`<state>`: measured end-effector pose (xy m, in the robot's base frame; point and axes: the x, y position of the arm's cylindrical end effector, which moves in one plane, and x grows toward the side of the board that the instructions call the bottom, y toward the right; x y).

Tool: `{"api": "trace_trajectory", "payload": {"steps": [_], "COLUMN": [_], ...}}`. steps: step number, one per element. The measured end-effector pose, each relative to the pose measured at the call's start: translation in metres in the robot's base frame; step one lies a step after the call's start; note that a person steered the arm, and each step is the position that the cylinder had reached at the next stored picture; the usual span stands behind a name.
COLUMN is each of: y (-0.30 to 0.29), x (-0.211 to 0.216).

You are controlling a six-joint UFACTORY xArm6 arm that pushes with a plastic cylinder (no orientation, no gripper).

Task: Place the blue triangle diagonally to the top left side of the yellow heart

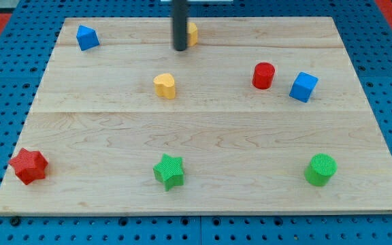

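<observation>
In the camera view, the blue triangle (87, 37) sits near the board's (203, 184) top-left corner, well apart from the yellow heart (165, 86). The tip (180, 49) is a bare rod with no claw, partly hiding a yellow block (192, 33), shape unclear. A red cylinder (263, 75) and blue cube (303, 87) stand to the right.

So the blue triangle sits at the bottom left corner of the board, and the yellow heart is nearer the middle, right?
Not quite: the camera view shows the blue triangle at the top left corner, not the bottom left, where a red star lies. The yellow heart is indeed nearer the middle, below my tip.
</observation>
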<state>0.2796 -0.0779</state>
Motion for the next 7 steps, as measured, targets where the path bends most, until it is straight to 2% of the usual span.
{"api": "trace_trajectory", "payload": {"steps": [1, 2, 3, 4, 5, 6, 7], "y": [-0.045, -0.066, -0.124, -0.128, -0.164, -0.152, -0.197], "x": [-0.018, -0.074, -0.076, -0.034, -0.010, -0.022, -0.043]}}
